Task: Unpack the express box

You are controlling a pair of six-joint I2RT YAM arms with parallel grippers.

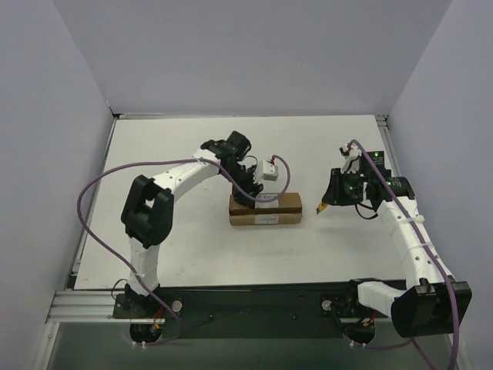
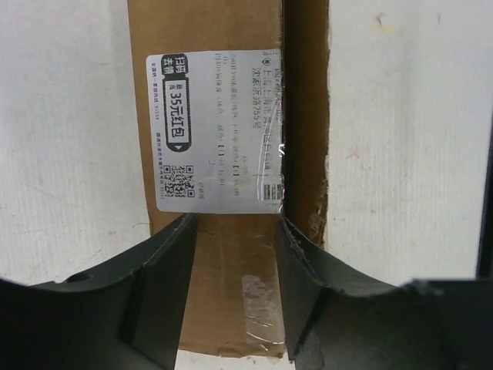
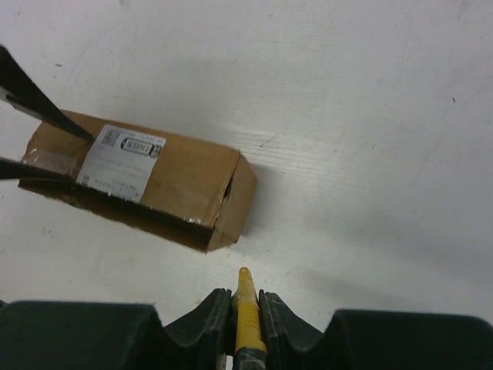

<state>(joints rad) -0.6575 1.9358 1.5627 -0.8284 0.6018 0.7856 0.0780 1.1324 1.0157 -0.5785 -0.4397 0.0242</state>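
The express box (image 1: pixel 266 210) lies lengthwise in the middle of the table, brown card with a white label (image 2: pixel 216 131) on top. My left gripper (image 1: pixel 253 194) points down onto its left end. Its jaws stand apart over the top panel (image 2: pixel 231 293); the right finger (image 2: pixel 308 285) sits at the long slit along the top, and the left finger (image 2: pixel 166 293) rests over the card. My right gripper (image 3: pixel 245 297) hovers to the right of the box (image 3: pixel 177 173), shut on a yellow utility knife (image 3: pixel 246 308) whose tip points at the box's right end, a short gap away.
White walls close in the table on the left, back and right. A black rail (image 1: pixel 254 297) carrying both arm bases runs along the near edge. The left arm's purple cable (image 1: pixel 85 208) loops out over the left side of the table.
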